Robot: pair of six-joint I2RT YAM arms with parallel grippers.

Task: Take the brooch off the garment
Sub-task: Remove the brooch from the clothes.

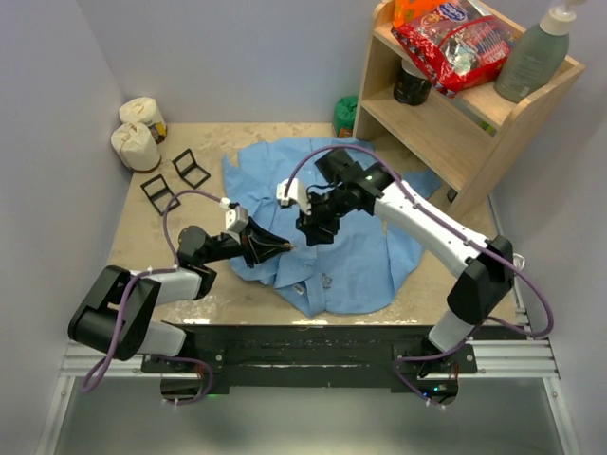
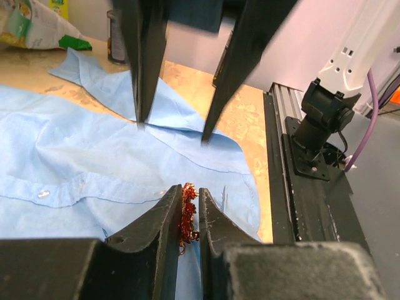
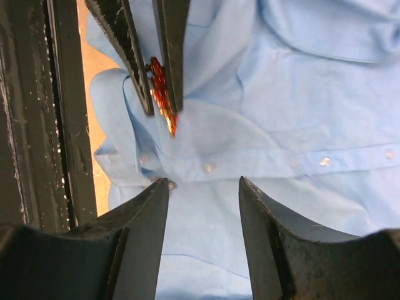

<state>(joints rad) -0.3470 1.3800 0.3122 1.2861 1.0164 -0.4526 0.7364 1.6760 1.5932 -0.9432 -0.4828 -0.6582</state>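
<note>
Top external view: the left gripper (image 1: 281, 247) is seen reaching out well above the garment (image 1: 365, 261), with the right gripper (image 1: 311, 235) just ahead of its tips and pointed down at the cloth; the two are close, not touching. The brooch is too small to be made out here. The garment is spread flat and rumpled on the table (image 1: 190, 142), thin light-blue woven cotton. Left wrist view: the left gripper (image 2: 189, 203) is closed on the brooch (image 2: 187, 214), which is clamped edge-on between the black tapered pads, its long axis running along the fingers. It is a red and gold spiky cluster, hard and glittery, against soft matte cloth. Directly beyond the tips, the right gripper (image 2: 172, 130) hangs with jaws parted and nothing between them, tips high above the cloth. A small white button (image 2: 42, 194) is seen off to the left side of the pincer. Right wrist view: the right gripper (image 3: 203, 187) is open over the button placket, holding nothing; cloth and a button (image 3: 208, 167) lie well below its tips. Ahead and to the left, the left gripper (image 3: 164, 111) is seen gripping the brooch (image 3: 160, 84), whose lower point sticks out past the fingertips. Whether the pin is free of the fabric cannot be told. Judgement: the left arm has the brooch, so carrying it away from the garment is likely called for.
</note>
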